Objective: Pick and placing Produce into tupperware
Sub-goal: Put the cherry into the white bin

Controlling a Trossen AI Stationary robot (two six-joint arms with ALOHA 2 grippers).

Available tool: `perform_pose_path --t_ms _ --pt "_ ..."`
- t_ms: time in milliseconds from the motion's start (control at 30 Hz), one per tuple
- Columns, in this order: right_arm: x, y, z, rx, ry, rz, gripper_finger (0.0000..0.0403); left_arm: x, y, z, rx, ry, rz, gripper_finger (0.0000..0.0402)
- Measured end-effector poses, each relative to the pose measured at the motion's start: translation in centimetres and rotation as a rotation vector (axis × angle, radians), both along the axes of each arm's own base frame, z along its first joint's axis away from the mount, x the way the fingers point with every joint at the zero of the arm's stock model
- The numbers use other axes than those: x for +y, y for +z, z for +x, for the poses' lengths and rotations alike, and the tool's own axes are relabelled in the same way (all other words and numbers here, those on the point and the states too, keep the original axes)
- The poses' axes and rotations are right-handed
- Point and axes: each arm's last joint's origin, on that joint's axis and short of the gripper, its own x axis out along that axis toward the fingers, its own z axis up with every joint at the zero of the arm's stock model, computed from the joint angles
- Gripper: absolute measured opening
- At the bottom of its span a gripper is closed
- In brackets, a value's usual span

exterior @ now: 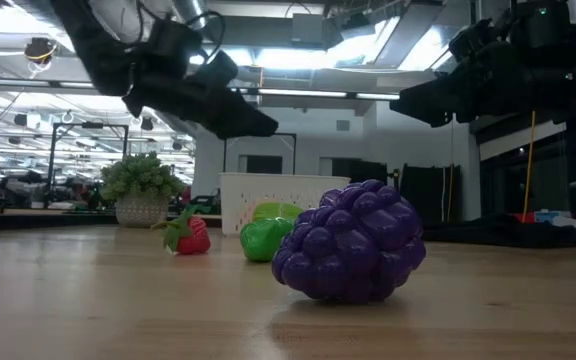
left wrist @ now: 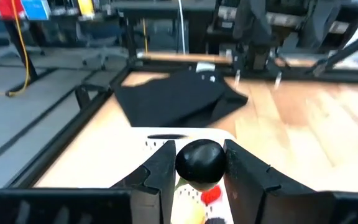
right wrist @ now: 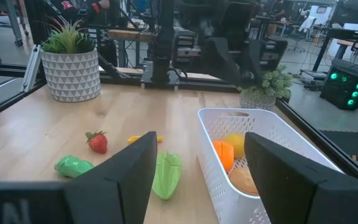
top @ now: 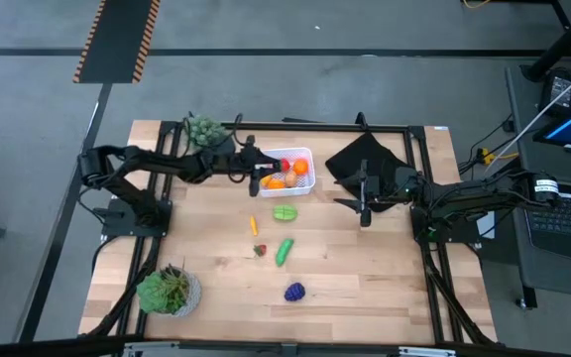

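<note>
The white tupperware [top: 303, 183] sits at the table's far middle with orange and yellow produce [top: 278, 180] inside. My left gripper [top: 263, 178] reaches in from the left and hangs over the tub's left end [left wrist: 185, 134], shut on a dark round piece of produce [left wrist: 199, 163]. On the bare table lie a green leafy piece [top: 285, 212], a small yellow piece [top: 253, 224], a strawberry [top: 259, 250], a green vegetable [top: 285, 251] and purple grapes [top: 294, 292]. My right gripper [top: 363, 205] waits open to the tub's right, with nothing between its fingers [right wrist: 129, 168]. My left gripper pinches the dark round piece by its two opposite sides [left wrist: 180, 163] between its two fingers [left wrist: 160, 171]. The fingers come nearly level from the table's left. The piece is lifted clear, above the tub's inside.
A black folded cloth [top: 365, 159] lies at the far right beside the tub. Potted plants stand at the far left [top: 204, 130] and near left [top: 170, 291]. A black frame [top: 414, 129] rims the table. Bare wood spreads across the near right.
</note>
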Motion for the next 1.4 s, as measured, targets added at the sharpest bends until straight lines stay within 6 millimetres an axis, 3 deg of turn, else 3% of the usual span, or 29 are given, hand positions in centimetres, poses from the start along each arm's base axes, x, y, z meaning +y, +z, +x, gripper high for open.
perform_pose_path --t_ms 300,667,1133,1400 --pt "0.0 -0.1 0.0 0.008 0.000 -0.003 0.0243 0.7 2.5 2.0 0.267 -0.042 0.007 0.0101" --pt "0.0 -0.1 0.0 0.010 0.002 -0.028 0.0243 1.1 5.7 2.4 0.535 -0.065 0.000 0.0101" --pt "0.0 -0.6 0.0 0.064 0.001 -0.008 0.0243 2.5 5.7 5.2 0.860 -0.046 -0.028 0.0101" --pt "0.0 -0.7 -0.1 0.075 0.001 -0.004 0.0243 2.2 5.5 6.9 1.001 -0.112 -0.056 0.0101"
